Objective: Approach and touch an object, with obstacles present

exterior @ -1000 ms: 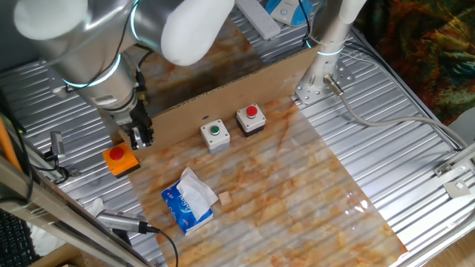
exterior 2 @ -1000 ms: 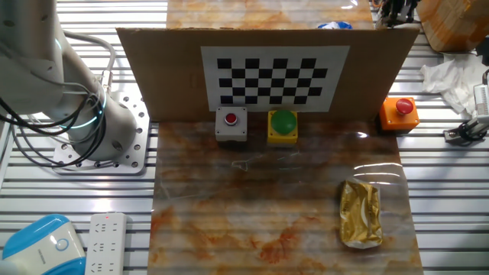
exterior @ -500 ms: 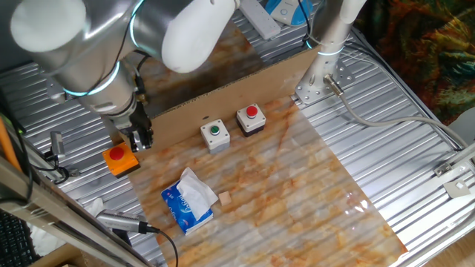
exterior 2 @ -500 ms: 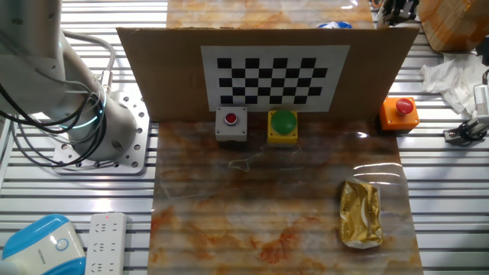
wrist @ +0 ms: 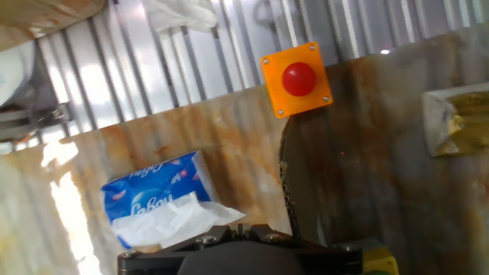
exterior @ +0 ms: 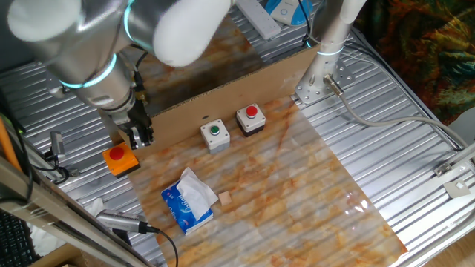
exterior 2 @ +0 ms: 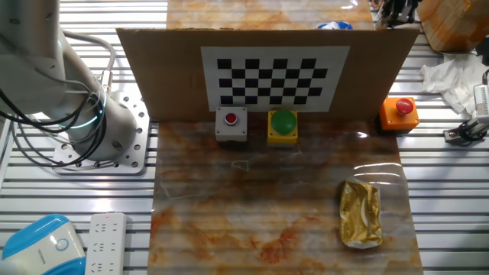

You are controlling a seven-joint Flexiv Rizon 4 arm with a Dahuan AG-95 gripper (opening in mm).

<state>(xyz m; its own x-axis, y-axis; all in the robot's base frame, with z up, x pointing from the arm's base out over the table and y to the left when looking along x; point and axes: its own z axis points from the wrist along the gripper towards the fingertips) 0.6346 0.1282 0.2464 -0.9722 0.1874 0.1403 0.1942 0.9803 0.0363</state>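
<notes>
the end effector (exterior: 140, 138) is hanging high above the table, off to the side of the orange button box (exterior: 120, 159), at the end of the cardboard strip (exterior: 230, 93) that is standing upright as the obstacle. its fingers are sitting close together with nothing between them, though whether they are fully closed i cannot tell. in the hand view the orange box with its red cap (wrist: 299, 77) is lying ahead of the end effector, past the strip's end, on the ribbed metal table (wrist: 191, 61) at the edge of the marbled mat.

the box is looking rigid and light, likely to slide on the metal if pushed sideways, so i would judge a soft touch straight down on the red cap is best, with no gripping needed. the thin strip is probably tipping easily if brushed.
</notes>
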